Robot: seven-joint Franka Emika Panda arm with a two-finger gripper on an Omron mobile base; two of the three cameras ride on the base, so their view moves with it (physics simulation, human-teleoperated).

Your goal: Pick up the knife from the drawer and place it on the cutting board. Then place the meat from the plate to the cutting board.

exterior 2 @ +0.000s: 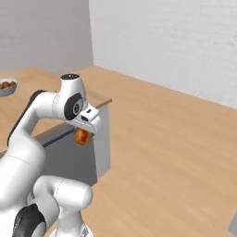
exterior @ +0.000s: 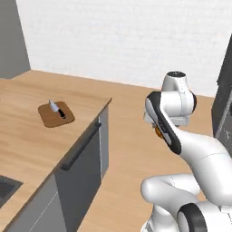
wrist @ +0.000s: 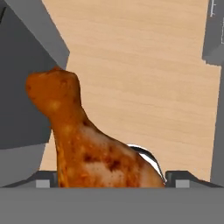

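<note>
My gripper (wrist: 111, 179) is shut on the meat (wrist: 83, 140), a glossy golden-brown drumstick that sticks out forward between the fingers. The hand hangs in the air over the wooden floor, beside the counter's corner, with the meat (exterior 2: 82, 136) just under it; a bit of the meat (exterior: 158, 132) shows behind the forearm. On the counter to the left lies the small brown cutting board (exterior: 56, 114) with the knife (exterior: 56, 110) on it, black handle toward me. The plate is out of view. I cannot pick out the drawer among the shut grey fronts.
A grey cabinet front (exterior: 84, 170) with a dark bar handle faces the floor below the counter edge. A grey bowl (exterior 2: 5, 86) of orange-red food sits far left on the counter. A sink corner (exterior: 7, 188) shows at lower left. A dark tall unit (exterior: 224, 108) stands at right.
</note>
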